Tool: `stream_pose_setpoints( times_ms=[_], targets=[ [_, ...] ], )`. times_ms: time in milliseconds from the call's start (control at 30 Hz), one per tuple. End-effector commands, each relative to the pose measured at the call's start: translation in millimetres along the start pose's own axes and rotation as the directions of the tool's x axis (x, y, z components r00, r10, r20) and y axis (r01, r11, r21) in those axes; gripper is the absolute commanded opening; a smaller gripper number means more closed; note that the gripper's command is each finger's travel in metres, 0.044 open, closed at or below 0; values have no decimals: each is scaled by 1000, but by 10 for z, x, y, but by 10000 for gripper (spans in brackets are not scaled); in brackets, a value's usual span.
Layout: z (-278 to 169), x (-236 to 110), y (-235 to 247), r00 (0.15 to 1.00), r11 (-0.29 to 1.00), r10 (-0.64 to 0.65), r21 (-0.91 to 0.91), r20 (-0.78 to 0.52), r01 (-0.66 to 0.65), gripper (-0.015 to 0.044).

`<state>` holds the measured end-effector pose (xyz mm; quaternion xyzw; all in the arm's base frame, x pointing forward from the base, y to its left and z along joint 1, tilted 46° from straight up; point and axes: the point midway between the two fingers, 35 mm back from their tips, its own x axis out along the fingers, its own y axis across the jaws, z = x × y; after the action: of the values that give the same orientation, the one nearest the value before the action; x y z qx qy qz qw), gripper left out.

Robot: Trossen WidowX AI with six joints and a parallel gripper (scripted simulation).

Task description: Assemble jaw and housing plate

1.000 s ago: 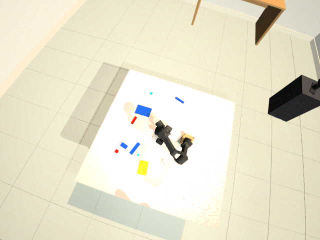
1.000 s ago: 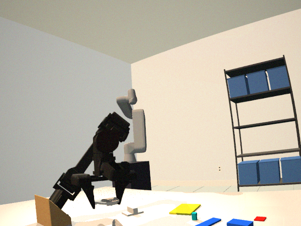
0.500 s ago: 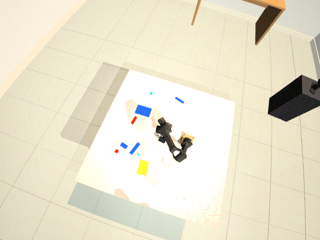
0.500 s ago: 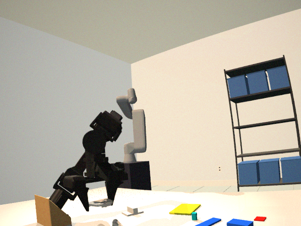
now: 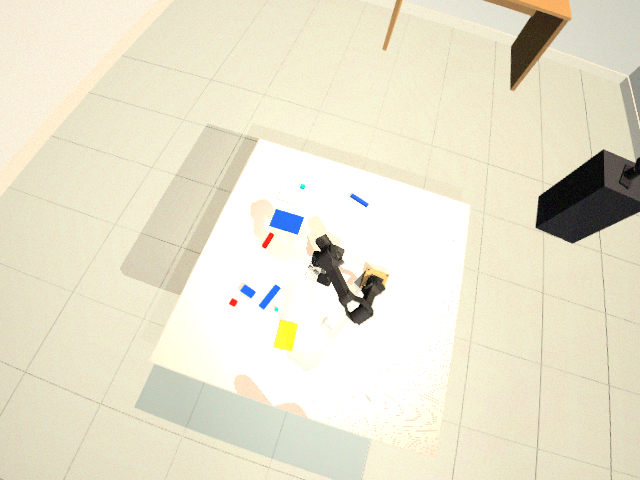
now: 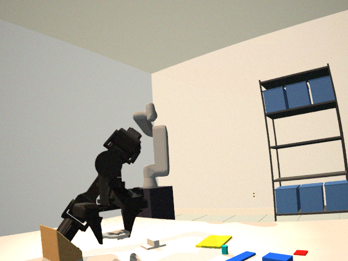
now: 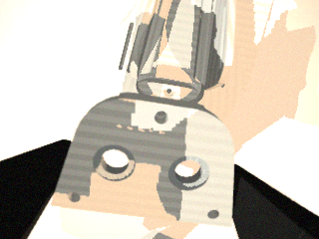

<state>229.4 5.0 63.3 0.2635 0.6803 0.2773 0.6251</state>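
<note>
Gripping the housing plate [image 5: 313, 272] [image 6: 113, 235] [image 7: 145, 144] by opposite edges with the gripper [image 5: 316, 269] [image 6: 115, 239] [image 7: 150, 159], probably to leave its underside free for both stubs; held off the table [image 5: 408, 248] [image 6: 179, 232] and seemingly short of seating, with the meshing of the jaws impossible to confirm. Counting one plate, two large ringed holes [image 7: 98, 164], two fingers, four blue pieces [image 5: 286, 221] [image 6: 277, 256], two red pieces [image 5: 267, 240] [image 6: 300, 252], two teal pieces [image 5: 302, 186] [image 6: 224, 249] and one yellow piece [image 5: 285, 335] [image 6: 214, 241], all the coloured ones apart from the gripper
</note>
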Motion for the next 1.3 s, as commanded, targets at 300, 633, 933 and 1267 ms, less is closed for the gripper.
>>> stream_pose_setpoints(
  times_ms=[300, 633, 933, 1267],
  targets=[
    [-110, 2, -105, 1000, 1000, -4, -6, -2, 4, 351],
    [-110, 2, -105, 1000, 1000, -4, -6, -2, 4, 351],
    [-110, 2, -105, 1000, 1000, -4, -6, -2, 4, 351],
    [-109, 2, -102, 1000, 1000, -4, -9, -2, 4, 351]
  ],
)
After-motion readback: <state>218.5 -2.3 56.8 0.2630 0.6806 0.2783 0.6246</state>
